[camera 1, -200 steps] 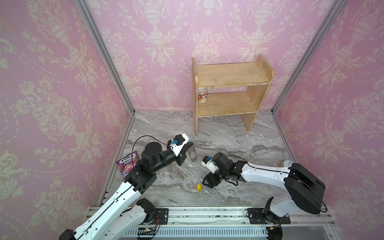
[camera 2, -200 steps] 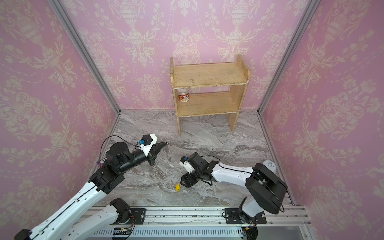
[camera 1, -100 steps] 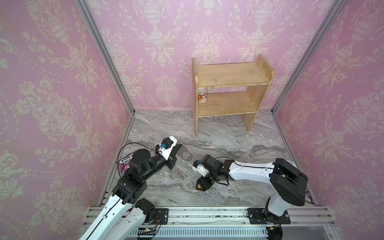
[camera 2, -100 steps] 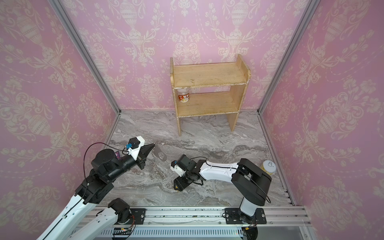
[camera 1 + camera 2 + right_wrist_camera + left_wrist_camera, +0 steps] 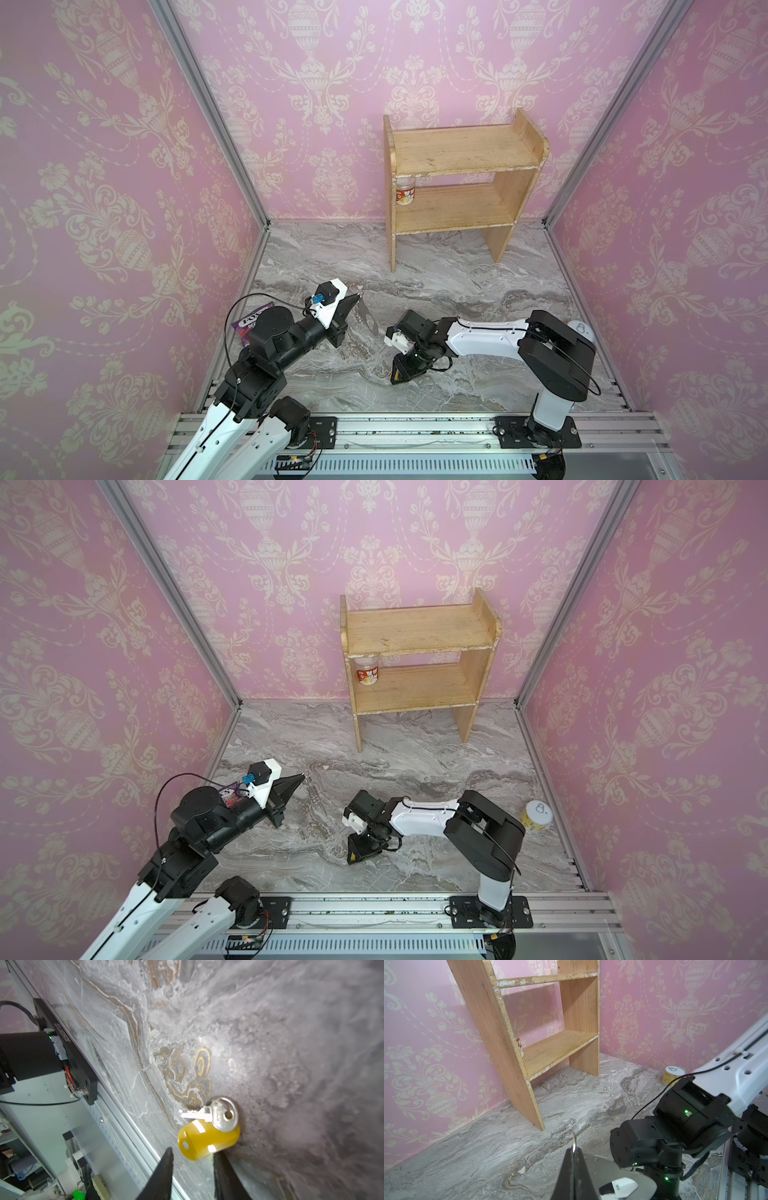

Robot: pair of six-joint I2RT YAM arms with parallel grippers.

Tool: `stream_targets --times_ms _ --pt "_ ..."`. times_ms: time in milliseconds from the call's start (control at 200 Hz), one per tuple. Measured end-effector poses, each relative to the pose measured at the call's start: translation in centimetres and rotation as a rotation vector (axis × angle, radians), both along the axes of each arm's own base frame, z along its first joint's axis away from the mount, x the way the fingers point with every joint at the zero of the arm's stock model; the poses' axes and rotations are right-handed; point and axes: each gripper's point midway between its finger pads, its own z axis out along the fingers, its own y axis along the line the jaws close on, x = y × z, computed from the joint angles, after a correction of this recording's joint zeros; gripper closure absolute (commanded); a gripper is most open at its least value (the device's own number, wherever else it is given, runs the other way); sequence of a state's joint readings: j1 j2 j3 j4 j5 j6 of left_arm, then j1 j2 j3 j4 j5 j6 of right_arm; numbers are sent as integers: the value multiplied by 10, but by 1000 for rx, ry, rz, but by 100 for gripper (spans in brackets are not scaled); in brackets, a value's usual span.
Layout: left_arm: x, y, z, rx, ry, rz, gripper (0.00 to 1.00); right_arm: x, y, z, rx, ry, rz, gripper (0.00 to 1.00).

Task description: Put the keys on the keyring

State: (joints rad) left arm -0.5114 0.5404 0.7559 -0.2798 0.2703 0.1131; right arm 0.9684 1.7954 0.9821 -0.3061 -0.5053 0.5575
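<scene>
Close to the front rail [image 5: 374,432], the key [image 5: 222,1114] and its yellow tag [image 5: 207,1140] lie flat on the marble table [image 5: 457,291], the key's round head overlapping the tag. The right gripper [image 5: 192,1150] points down at them, its 2 fingers [image 5: 163,1172] apart with the tag's near end between their tips; a gap shows beside 1 finger. Farther in, toward the left, the left gripper [image 5: 355,298] has its jaws pressed together on the keyring [image 5: 366,313], a thin metal plate hanging from the tips. A purple snack packet [image 5: 251,322] lies by the left wall; a yellow can [image 5: 536,814] stands by the right wall. Against the back wall stands a wooden shelf [image 5: 457,187] with 1 jar [image 5: 405,195] on its lower board.
</scene>
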Motion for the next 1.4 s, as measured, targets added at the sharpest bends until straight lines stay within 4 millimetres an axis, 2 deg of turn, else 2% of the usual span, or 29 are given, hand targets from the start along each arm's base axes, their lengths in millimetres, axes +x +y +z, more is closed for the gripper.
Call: stream_targets --times_ms 50,115,300,430,560,640,756,941,1071,1251,1396 --pt "0 -1 0 0 2 -5 100 1 0 -1 -4 4 -12 80" --pt "0 -2 -1 -1 7 -11 100 3 -1 -3 -11 17 -35 79" --pt "1 -3 0 -12 9 -10 100 10 4 4 35 49 -81 48" --pt "2 -3 1 -23 7 -9 100 14 -4 9 42 9 -103 37" --pt "1 -4 1 -27 10 -15 100 17 -22 17 -43 -170 -35 30" --pt "-3 -3 3 -34 9 -19 100 9 -28 26 -81 -306 69 29" --pt "-9 0 6 -47 4 -24 100 -6 -25 40 -76 -510 243 29" --pt "-14 3 4 -47 13 -23 100 -38 -31 28 -50 -761 525 31" --pt "-14 6 -3 -31 38 -7 100 -31 -30 21 -51 -882 592 34" --pt "-15 11 -5 -25 44 17 100 -22 -6 32 7 -1036 630 38" --pt "-14 12 -6 -23 43 26 100 -23 4 28 19 -1095 693 41"
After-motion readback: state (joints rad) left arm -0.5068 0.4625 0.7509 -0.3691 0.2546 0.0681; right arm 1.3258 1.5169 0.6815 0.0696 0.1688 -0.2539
